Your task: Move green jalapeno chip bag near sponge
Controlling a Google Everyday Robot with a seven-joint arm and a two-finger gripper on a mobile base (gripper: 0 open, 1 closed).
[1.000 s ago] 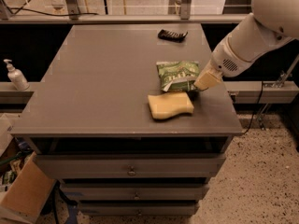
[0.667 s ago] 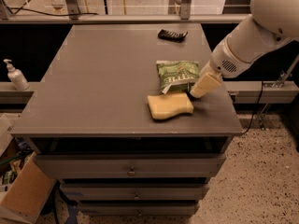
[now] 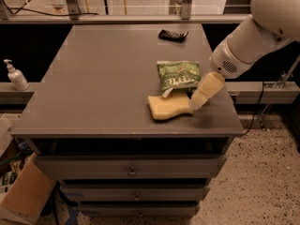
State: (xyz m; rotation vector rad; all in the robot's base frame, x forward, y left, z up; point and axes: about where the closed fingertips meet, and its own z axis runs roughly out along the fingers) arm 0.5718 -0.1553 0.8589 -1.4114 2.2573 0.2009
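Sitting toward the right side of the matte grey table (image 3: 103,78), the green jalapeno chip bag (image 3: 178,75) lies flat, crinkly and a bit shiny, with white lettering across it and pale sealed ends. Right below it, toward the front edge, is the sponge (image 3: 168,108), a soft-looking pale yellow block with wavy, curvy sides. The bag's lower edge looks like it's touching or slightly overlapping the sponge's top edge, so the two are pretty much snug together. The gripper (image 3: 197,103) is a smooth beige wedge angled down and to the left, its tip low over the table just beside the sponge's right end and near the bag's lower right corner. Honestly can't tell how far open it is or whether it has hold of anything. Behind it is the chunky, rounded white arm (image 3: 253,36) with a little vent grille. A small flat black object (image 3: 173,34) sits near the back edge, well apart from everything else. There's a pump bottle (image 3: 16,76) on the ledge at left, metal drawers (image 3: 131,168) under the tabletop, and a speckled floor (image 3: 267,172).
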